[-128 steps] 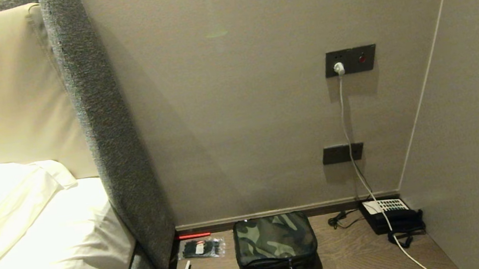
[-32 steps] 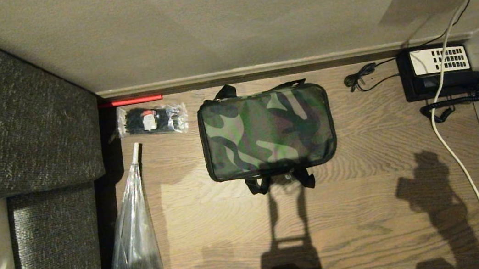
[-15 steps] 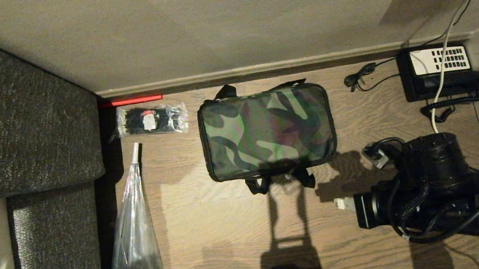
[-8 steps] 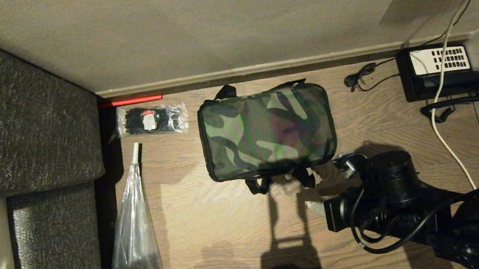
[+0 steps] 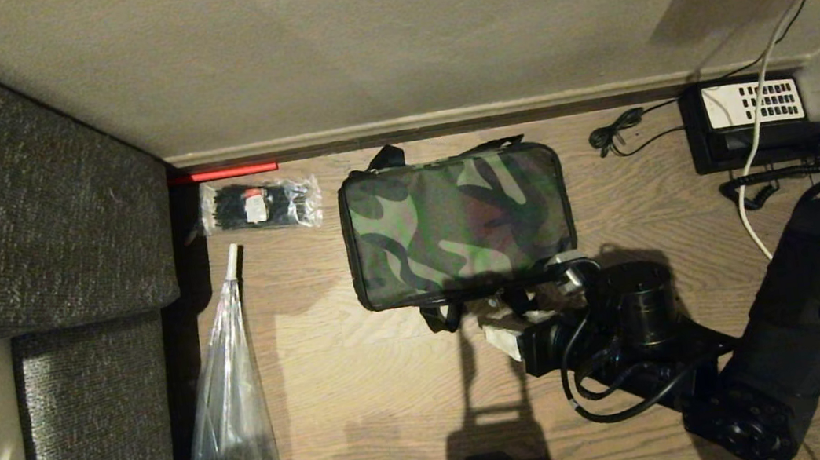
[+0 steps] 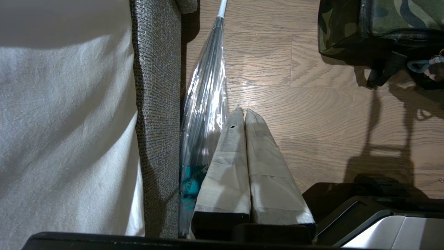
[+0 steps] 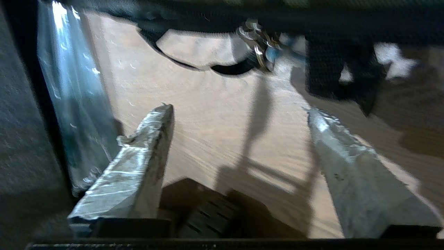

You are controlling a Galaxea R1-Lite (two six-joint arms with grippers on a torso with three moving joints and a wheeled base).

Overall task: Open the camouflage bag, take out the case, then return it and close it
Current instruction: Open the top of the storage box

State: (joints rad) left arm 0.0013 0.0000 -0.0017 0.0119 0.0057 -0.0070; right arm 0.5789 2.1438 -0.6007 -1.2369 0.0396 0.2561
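At the bag's [image 5: 457, 228] near edge: my right pincer [image 5: 526, 302], spread, empty. Bag: soft, likely light; hold by zip pull [image 7: 260, 48].

The right arm [image 5: 781, 339] is matt black: a round wrist drum, boxy links, a cluster of silver screws and looping black cables. Its pincer [image 5: 526, 302] has tapered fingers [image 7: 138, 170] wrapped in pale, wrinkled tape. The left pincer [image 6: 242, 111] has the same taped fingers [image 6: 267, 173] on a black base.
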